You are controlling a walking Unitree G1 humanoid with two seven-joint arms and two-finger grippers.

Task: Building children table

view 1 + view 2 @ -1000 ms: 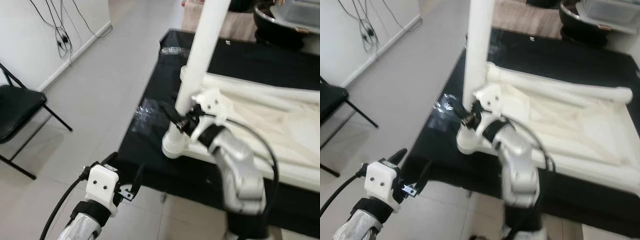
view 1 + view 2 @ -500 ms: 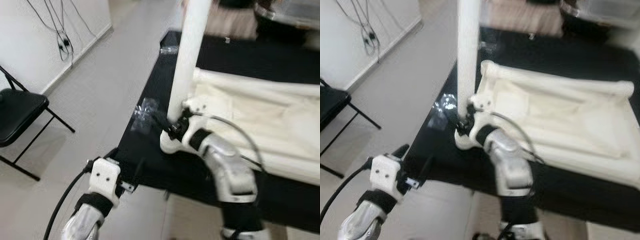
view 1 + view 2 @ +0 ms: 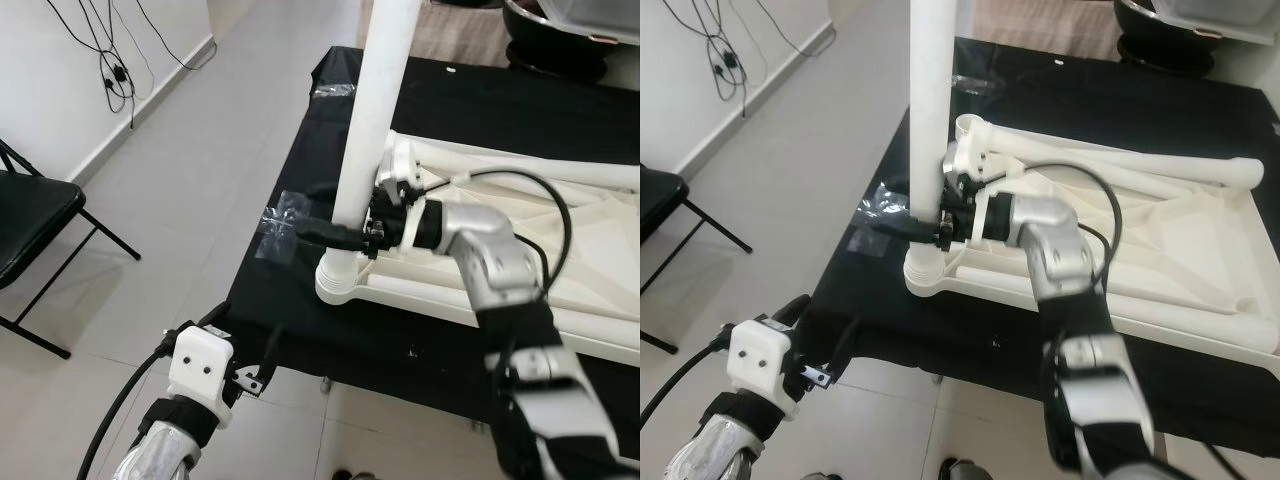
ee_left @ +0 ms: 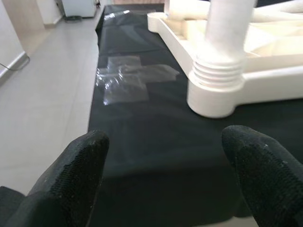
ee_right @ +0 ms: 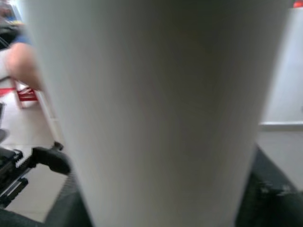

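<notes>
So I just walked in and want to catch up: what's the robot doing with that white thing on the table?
It's assembling a white plastic children's table. The tabletop lies upside down on a black-covered table. The right gripper is closed around an upright white leg just above the corner socket that it stands in. The left gripper hangs open, holding nothing, low beside the table's near edge.
</notes>
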